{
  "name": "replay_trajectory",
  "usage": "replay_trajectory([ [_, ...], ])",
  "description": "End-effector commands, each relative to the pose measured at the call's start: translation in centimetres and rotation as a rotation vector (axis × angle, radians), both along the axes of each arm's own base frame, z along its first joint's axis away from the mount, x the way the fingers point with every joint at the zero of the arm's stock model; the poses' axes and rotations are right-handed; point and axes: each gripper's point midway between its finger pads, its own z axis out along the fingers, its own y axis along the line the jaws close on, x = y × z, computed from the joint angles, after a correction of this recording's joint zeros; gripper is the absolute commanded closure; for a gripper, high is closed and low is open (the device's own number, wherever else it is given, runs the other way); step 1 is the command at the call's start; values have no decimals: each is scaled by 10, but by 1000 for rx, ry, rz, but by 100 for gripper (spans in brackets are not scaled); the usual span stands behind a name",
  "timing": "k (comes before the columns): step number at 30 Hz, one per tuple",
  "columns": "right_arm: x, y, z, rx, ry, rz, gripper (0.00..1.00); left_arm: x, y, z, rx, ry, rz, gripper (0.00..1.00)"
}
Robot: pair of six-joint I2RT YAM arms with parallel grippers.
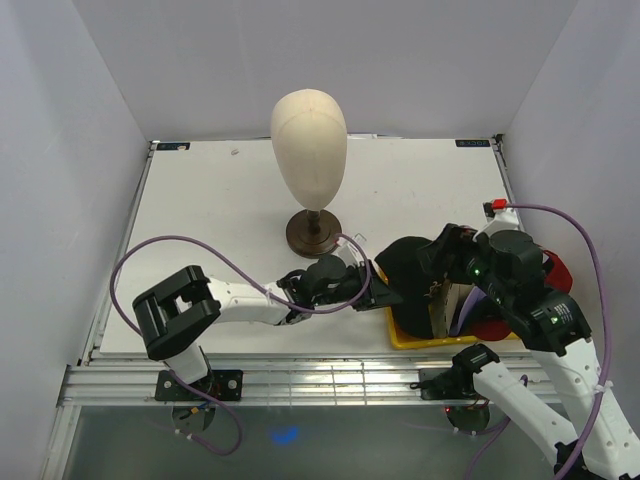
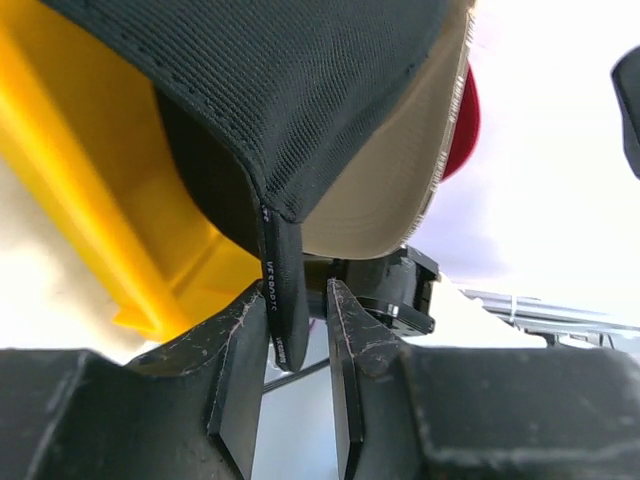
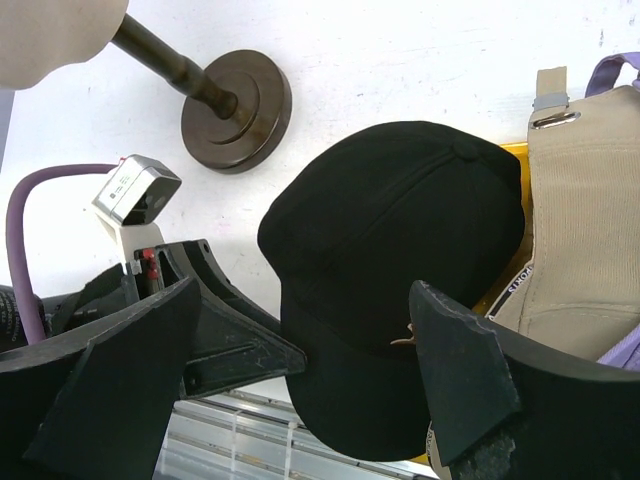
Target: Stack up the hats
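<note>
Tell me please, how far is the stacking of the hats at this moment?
Done: the black cap, tan cap, lavender cap and red cap look loosely piled at the yellow tray, not nested. In hand: the left gripper has open jaws around the black cap's strap; the right gripper hangs open above it. Left: nesting them into one neat stack.

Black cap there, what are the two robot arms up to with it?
They are gathering caps into a stack. The black cap lies over one end of the yellow tray, with a tan cap beside it. The left hand has its fingers either side of a strap hanging from the cap's edge, jaws apart, not clamping it. The right hand hovers wide open above the cap, holding nothing.
</note>
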Motion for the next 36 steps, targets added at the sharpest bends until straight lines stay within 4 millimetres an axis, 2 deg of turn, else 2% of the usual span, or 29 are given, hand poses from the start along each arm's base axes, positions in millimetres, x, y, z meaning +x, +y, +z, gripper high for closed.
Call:
replay_trajectory([
  [1,-3,0,3,7,-9,7,10,-11,-15,20,-43,-30,-42,60],
  [5,-5,-2,2,7,-6,5,10,-15,-21,20,-43,-32,-50,62],
  [6,-6,-2,2,7,-5,7,10,-15,-23,22,-47,-36,-51,65],
  [10,-7,-1,1,10,-1,7,10,-15,-23,20,-44,-28,-49,86],
  [12,-7,-1,2,13,-3,7,10,-16,-24,23,-49,-29,-55,100],
  [15,-7,-1,2,14,-4,7,10,-17,-24,30,-60,-52,-67,100],
  [19,-7,-2,2,13,-3,5,10,-20,-28,54,-98,-140,-115,100],
  [24,-7,0,4,17,-6,11,10,-24,-27,69,-112,-206,-150,100],
  [32,-10,7,32,67,-45,46,10,-24,-17,101,-154,-229,-117,100],
  [35,-10,10,43,89,-61,56,10,-20,-12,108,-151,-229,-84,100],
  [36,-11,10,45,92,-65,59,10,-18,-10,117,-160,-240,-69,100],
])
